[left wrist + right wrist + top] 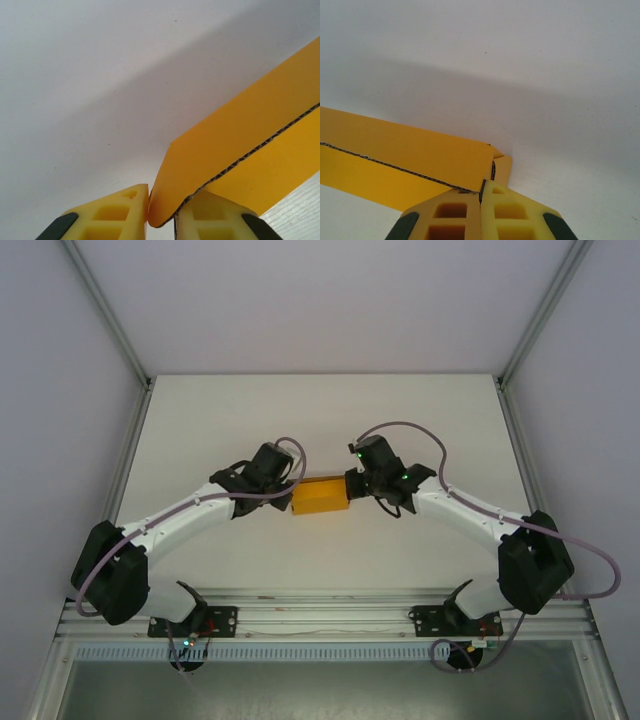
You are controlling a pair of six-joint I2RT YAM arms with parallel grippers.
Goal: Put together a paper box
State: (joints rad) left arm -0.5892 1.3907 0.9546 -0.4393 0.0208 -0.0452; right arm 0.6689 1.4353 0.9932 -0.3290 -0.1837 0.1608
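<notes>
The paper box [320, 496] is an orange-yellow card box held above the middle of the table between both arms. My left gripper [291, 493] is at its left end. In the left wrist view the left gripper [161, 204] is closing on a rounded flap corner of the paper box [250, 130], whose corrugated edge shows. My right gripper [352, 486] is at the box's right end. In the right wrist view the right gripper [481, 188] has its fingers pressed together on a panel edge of the paper box [410, 150] at a folded corner.
The white table [320, 410] stretches behind and to both sides of the box. Metal frame posts [130, 430] run along the table's left and right edges. The arm bases sit on a rail [320, 615] at the near edge.
</notes>
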